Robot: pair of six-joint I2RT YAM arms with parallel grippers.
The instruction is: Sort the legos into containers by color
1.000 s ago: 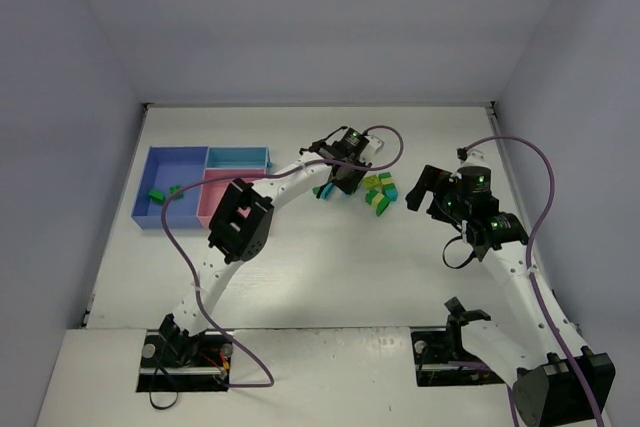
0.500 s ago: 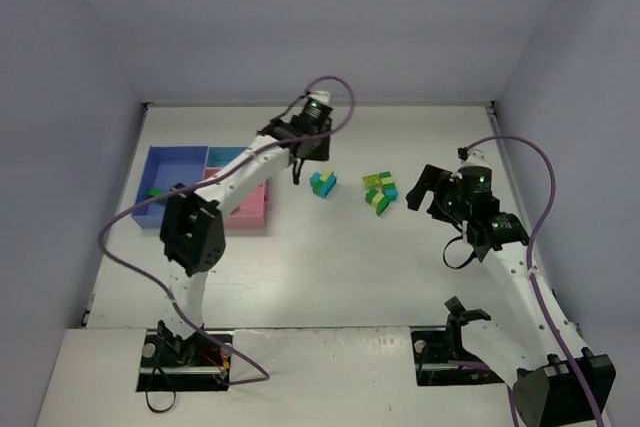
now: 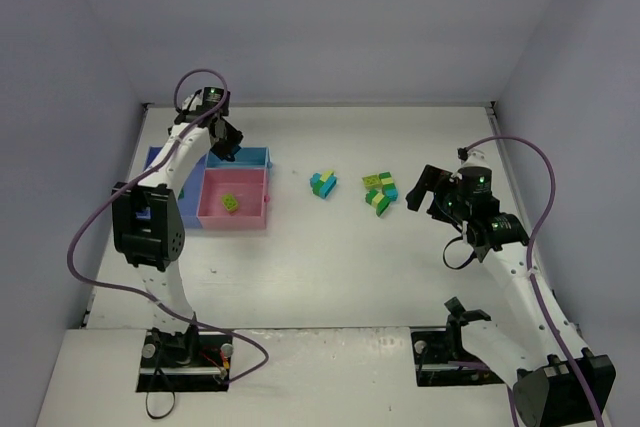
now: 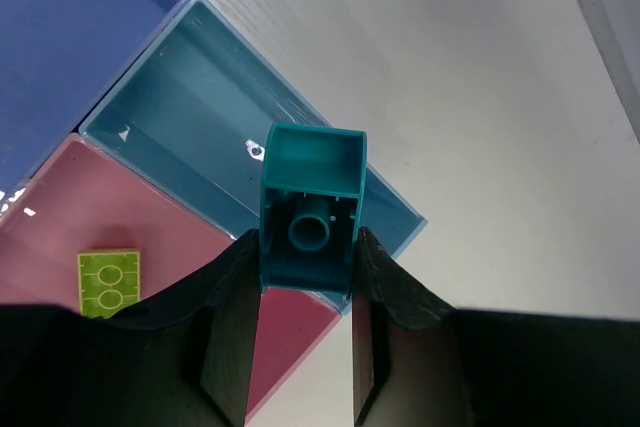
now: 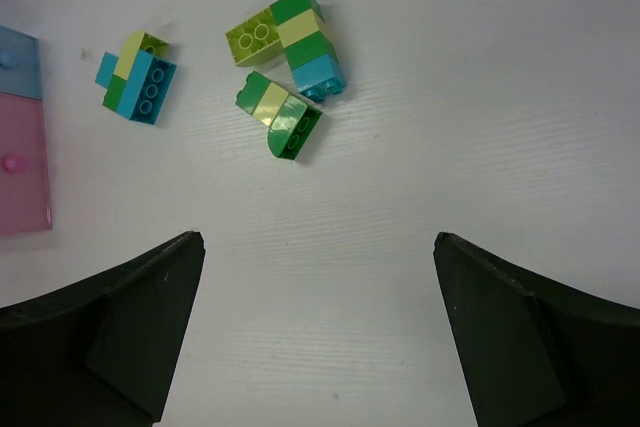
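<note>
My left gripper (image 3: 222, 143) is shut on a teal lego (image 4: 310, 202) and hangs over the narrow light-blue tray (image 4: 190, 107). One yellow-green lego (image 3: 230, 203) lies in the pink tray (image 3: 252, 190). The larger blue tray (image 4: 70, 27) adjoins both, and my left arm covers much of it from above. Loose legos lie in two small heaps on the table, one teal and green (image 3: 323, 184), the other green, yellow-green and teal (image 3: 379, 191). My right gripper (image 5: 318, 242) stands open just right of the heaps, with nothing between its fingers.
The three joined trays sit at the table's back left. Grey walls close the table in at the back and on both sides. My right arm (image 3: 500, 247) rises along the right side.
My left arm has swung left from the heaps to above the trays, carrying the teal lego. The right arm has not moved.
</note>
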